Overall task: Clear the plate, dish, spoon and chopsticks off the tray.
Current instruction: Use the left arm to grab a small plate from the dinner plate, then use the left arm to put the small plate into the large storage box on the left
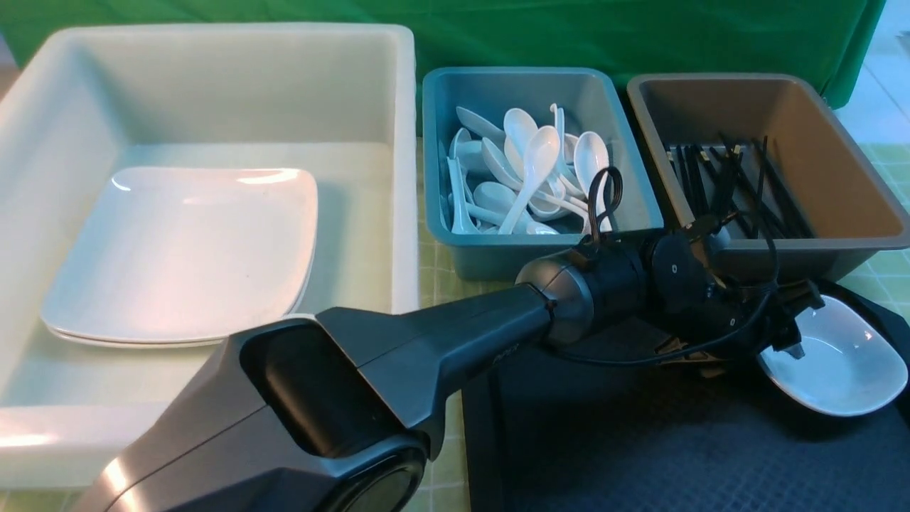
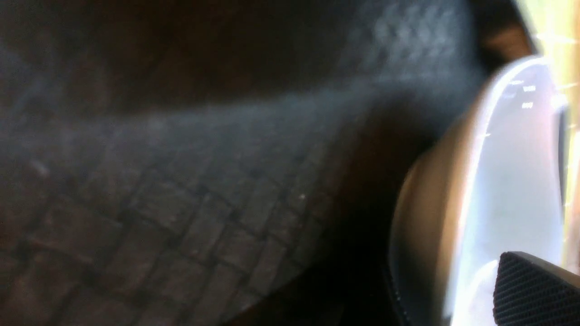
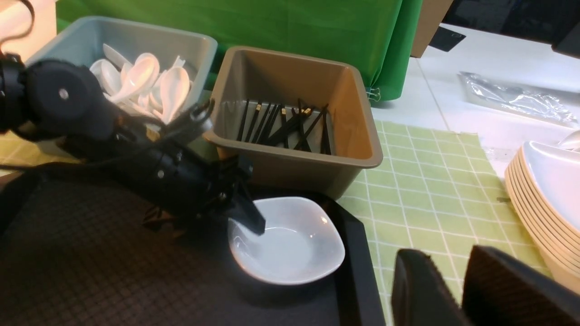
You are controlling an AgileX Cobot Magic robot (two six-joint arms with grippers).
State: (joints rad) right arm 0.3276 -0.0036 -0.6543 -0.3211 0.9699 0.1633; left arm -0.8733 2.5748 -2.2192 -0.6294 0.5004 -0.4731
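A small white dish (image 1: pixel 839 363) sits on the black tray (image 1: pixel 640 441) at its far right corner. My left gripper (image 1: pixel 785 350) reaches across to it and stands open astride its near rim. One ribbed pad (image 2: pixel 534 290) is inside the dish (image 2: pixel 512 181); the other finger is outside the rim, mostly hidden. My right gripper (image 3: pixel 446 256) hovers open over the green cloth, right of the tray (image 3: pixel 90 253), holding nothing. Two large white plates (image 1: pixel 185 249) lie stacked in the white tub. Spoons (image 1: pixel 533 171) fill the teal bin, and chopsticks (image 1: pixel 739 185) lie in the brown bin.
The white tub (image 1: pixel 398 142) stands at the left, the teal bin (image 1: pixel 462 249) in the middle and the brown bin (image 1: pixel 881 235) at the right, the two bins behind the tray. A stack of cream-edged plates (image 3: pixel 543 190) stands on the checked cloth (image 3: pixel 421 181), right of my right gripper.
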